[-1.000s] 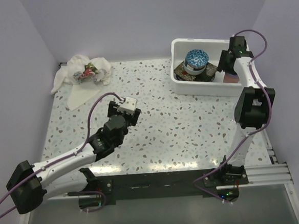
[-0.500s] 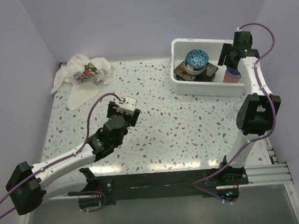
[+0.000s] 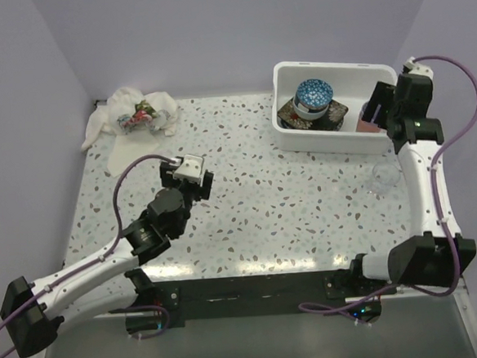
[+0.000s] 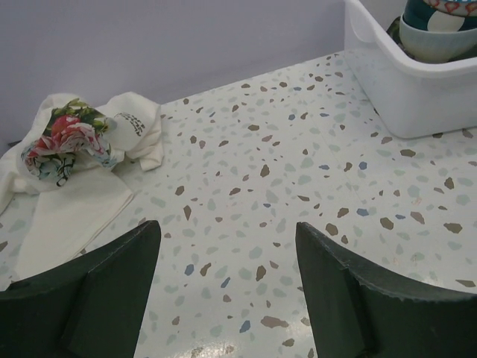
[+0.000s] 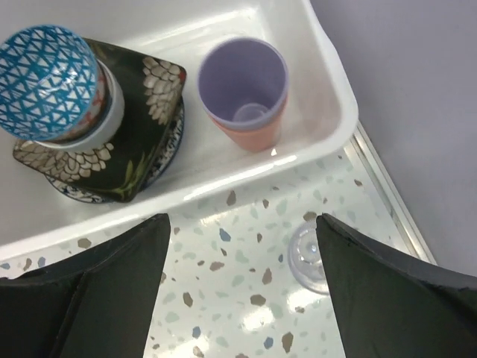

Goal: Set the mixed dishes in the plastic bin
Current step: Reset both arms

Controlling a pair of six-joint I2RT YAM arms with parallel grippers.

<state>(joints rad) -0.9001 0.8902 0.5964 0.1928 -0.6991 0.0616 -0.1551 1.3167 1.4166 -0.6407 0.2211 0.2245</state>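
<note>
The plastic bin (image 3: 289, 136) stands at the far right of the table. In it a blue-patterned bowl (image 3: 313, 93) sits on a dark floral square plate (image 3: 301, 120), and a purple cup nested in an orange cup (image 3: 371, 119) stands at the right end. The right wrist view shows the cups (image 5: 244, 89), the bowl (image 5: 45, 73), the plate (image 5: 127, 145) and the bin's rim (image 5: 335, 97). My right gripper (image 3: 381, 110) (image 5: 241, 227) is open and empty, above the bin's near right corner. My left gripper (image 3: 190, 172) (image 4: 227, 231) is open and empty, over the table's middle left.
A clear glass (image 3: 381, 181) (image 5: 309, 257) stands on the table just in front of the bin's right end. A white cloth with a red-green print (image 3: 132, 121) (image 4: 74, 156) lies at the far left corner. The bin's wall (image 4: 402, 89) shows at the right of the left wrist view.
My right gripper has lifted out of the bin and drawn back to the right, leaving the purple and orange cups inside. My left arm has shifted slightly left.
</note>
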